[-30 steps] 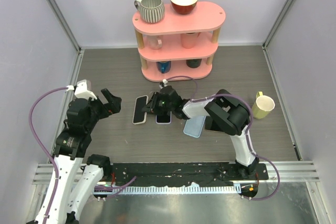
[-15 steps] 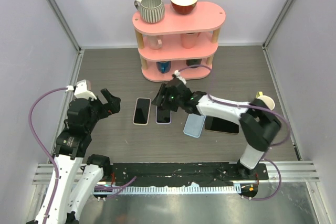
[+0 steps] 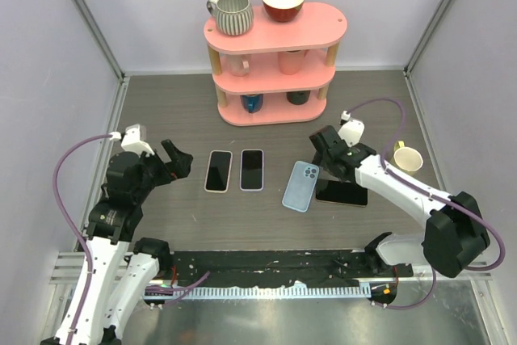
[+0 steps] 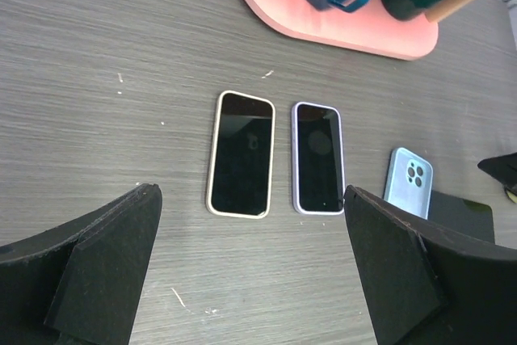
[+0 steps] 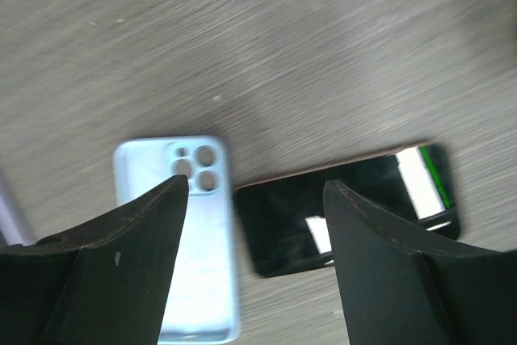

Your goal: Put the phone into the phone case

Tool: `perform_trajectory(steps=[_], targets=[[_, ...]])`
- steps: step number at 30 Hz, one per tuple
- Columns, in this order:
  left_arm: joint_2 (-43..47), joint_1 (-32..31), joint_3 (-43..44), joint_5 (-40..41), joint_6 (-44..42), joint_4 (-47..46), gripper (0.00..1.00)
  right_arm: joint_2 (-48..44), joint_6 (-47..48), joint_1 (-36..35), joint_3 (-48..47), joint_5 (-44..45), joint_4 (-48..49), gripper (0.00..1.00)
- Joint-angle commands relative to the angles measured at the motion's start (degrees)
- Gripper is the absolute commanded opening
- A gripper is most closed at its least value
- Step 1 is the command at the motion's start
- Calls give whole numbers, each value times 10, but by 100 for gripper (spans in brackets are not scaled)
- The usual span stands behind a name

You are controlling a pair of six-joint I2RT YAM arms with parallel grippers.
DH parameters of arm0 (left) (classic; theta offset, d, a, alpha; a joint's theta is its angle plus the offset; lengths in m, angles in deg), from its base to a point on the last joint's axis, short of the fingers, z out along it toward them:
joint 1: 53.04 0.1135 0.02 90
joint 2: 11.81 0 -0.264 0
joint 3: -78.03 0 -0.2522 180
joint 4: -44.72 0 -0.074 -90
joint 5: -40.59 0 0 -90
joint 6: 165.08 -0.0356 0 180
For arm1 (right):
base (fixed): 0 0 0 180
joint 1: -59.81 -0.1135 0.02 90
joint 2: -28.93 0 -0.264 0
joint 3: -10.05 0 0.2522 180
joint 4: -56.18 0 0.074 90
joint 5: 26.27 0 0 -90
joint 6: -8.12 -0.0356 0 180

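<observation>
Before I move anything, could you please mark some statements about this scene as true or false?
1. The light blue phone case lies flat on the table, right beside the black phone. True.
2. The right tool grips the black phone. False: it is open and holds nothing.
3. The yellow mug stands on top of the pink shelf. False: it stands on the table; the shelf top holds a ribbed mug and a bowl.
4. A cream-cased phone and a lilac-cased phone lie side by side, screens up. True.
5. The left tool is shut. False: it is open.
</observation>
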Motion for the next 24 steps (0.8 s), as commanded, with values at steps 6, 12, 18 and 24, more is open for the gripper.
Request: perform_trajectory(steps=[6, 12, 18, 24], targets=[[0, -2, -11, -95, 0, -55, 100, 55, 344, 40, -118, 155, -27, 80], [-66, -30, 4, -148, -7, -56, 89, 45, 79, 124, -130, -14, -73, 76], [-169, -130, 35, -105, 36, -46, 73, -74, -166, 124, -40, -18, -146, 76], [-304, -328, 72, 38, 71, -101, 72, -99, -347, 135, -42, -22, -294, 80]])
